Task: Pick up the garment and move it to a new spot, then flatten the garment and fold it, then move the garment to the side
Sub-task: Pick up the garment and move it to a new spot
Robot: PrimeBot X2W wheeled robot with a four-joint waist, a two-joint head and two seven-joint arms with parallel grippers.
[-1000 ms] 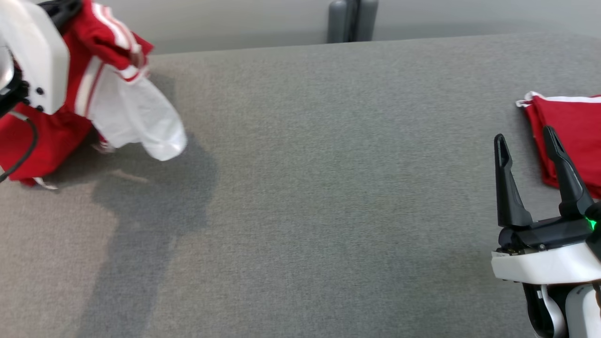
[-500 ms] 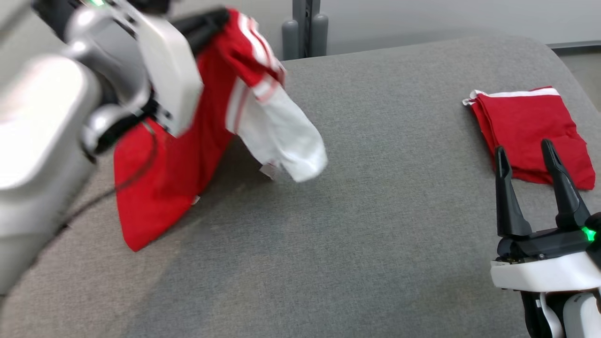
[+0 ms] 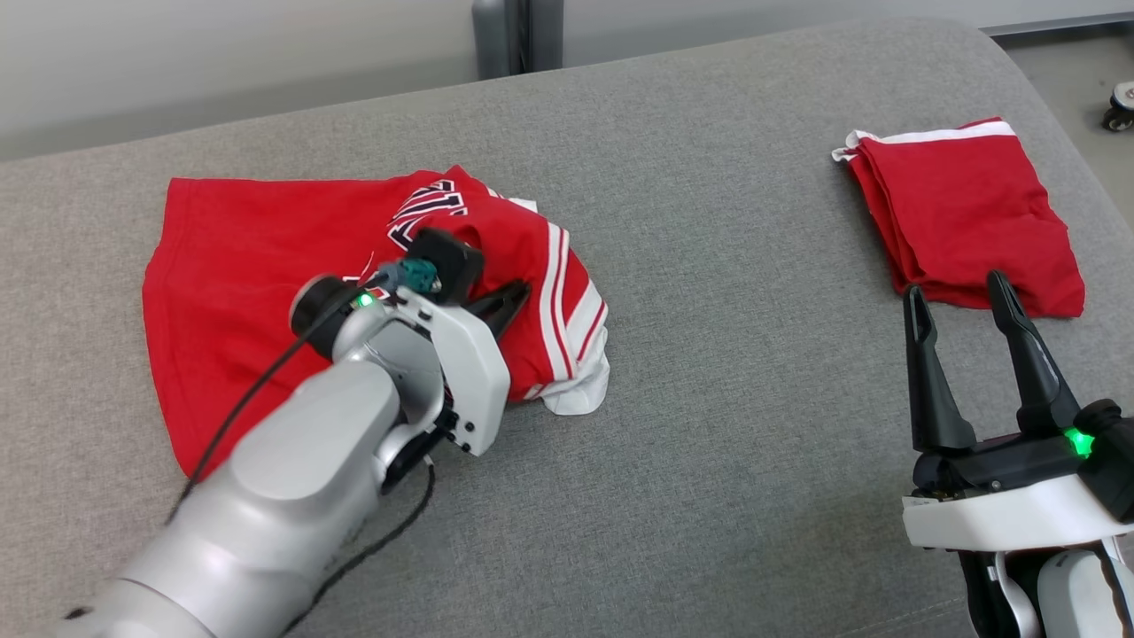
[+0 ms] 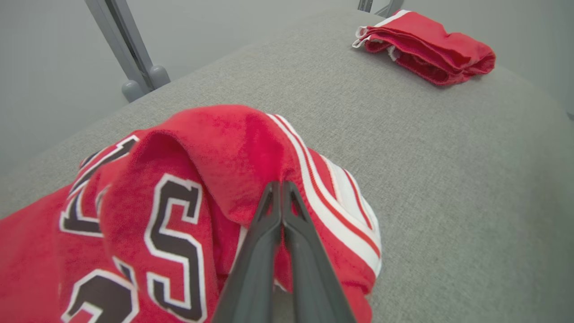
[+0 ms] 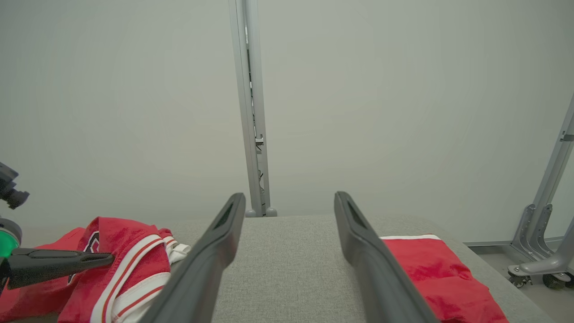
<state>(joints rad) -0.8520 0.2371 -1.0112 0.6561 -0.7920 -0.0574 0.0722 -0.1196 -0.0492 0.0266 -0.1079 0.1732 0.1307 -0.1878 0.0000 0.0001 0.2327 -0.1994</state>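
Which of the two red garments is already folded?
The plain red garment on the right, a tidy rectangle. The lettered jersey lies rumpled, pinched in the left hand.

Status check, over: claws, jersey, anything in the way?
Left claw shut on jersey, striped fold. Right claw open, empty. Jersey lies rumpled on grey pad, not flattened. Folded red cloth sits apart at right, nothing blocking.

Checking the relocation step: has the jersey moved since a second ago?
Yes. The jersey has come down from hanging to lying on the grey surface, nearer the folded red garment; the left claw is shut on it.
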